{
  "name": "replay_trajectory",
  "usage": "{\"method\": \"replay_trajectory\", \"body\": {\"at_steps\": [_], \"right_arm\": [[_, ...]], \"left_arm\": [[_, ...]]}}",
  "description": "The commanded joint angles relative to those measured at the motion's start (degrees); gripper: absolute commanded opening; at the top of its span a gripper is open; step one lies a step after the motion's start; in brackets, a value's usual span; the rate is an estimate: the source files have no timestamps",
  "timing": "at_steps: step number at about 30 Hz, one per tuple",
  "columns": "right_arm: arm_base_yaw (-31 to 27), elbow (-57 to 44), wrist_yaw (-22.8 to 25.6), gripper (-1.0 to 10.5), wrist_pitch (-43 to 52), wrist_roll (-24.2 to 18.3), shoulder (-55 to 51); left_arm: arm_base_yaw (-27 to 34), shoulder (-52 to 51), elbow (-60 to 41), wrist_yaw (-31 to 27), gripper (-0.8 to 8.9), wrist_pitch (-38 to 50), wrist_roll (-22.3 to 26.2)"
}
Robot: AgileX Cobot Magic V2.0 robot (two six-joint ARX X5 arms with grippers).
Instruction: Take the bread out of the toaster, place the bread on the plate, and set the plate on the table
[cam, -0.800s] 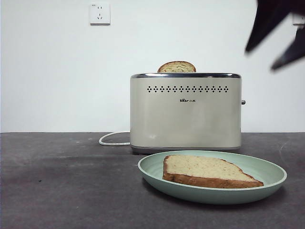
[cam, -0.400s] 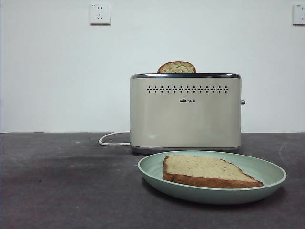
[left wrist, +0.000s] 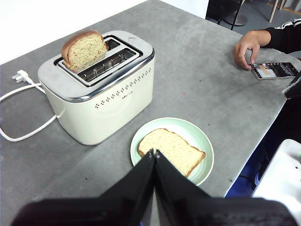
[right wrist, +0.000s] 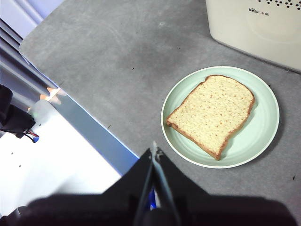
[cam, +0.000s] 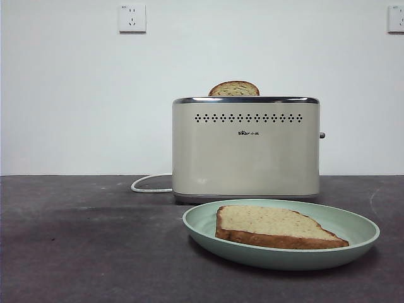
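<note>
The bread [cam: 274, 225] [left wrist: 171, 149] [right wrist: 212, 113] lies flat on the pale mint plate [cam: 353, 227] [left wrist: 203, 141] [right wrist: 263, 127], which rests on the dark grey table [cam: 88, 240] in front of the cream toaster [cam: 246, 148] [left wrist: 101, 89] [right wrist: 263, 19]. A second slice [cam: 234, 88] [left wrist: 84, 49] stands in the toaster's far slot. My left gripper [left wrist: 153, 153] hovers high above the plate's near side, shut and empty. My right gripper [right wrist: 154, 151] is pulled back above the table's edge, shut and empty. Neither arm shows in the front view.
A white cord [cam: 148, 183] [left wrist: 19, 117] runs from the toaster's left side. A person's hand [left wrist: 249, 44] rests by a phone [left wrist: 275, 69] at the table's far edge. Wall sockets [cam: 132, 17] sit on the white wall behind.
A dark arm at the front view's top right one second ago has left the picture. Bread, plate and toaster have stayed put.
</note>
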Motion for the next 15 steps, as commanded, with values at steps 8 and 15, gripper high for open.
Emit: {"method": "replay_trajectory", "body": {"at_steps": [8, 15], "right_arm": [[0.1, -0.2, 0.2, 0.0, 0.2, -0.2, -0.1], [0.1, -0.2, 0.3, 0.0, 0.2, -0.2, -0.1]], "left_arm": [[-0.2, -0.1, 0.2, 0.0, -0.04, 0.1, 0.4], [-0.1, -0.1, 0.2, 0.0, -0.04, -0.4, 0.4]]}}
